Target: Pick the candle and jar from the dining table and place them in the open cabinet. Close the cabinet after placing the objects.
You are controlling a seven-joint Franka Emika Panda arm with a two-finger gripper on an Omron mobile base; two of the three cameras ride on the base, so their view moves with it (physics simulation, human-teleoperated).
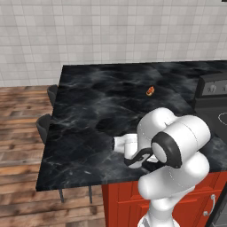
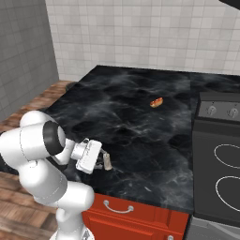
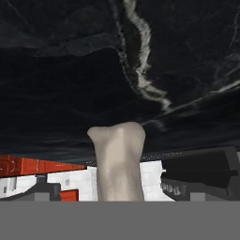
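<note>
Pale beige candle (image 3: 118, 161) — seemingly upright — near the dining table (image 2: 126, 122) edge.

Both base cams sit behind arm, left and right, looking down over same dining table (image 1: 88, 111) beyond gripper (image 2: 104, 161). Hand cam super close, facing marble past fingertips.
</note>
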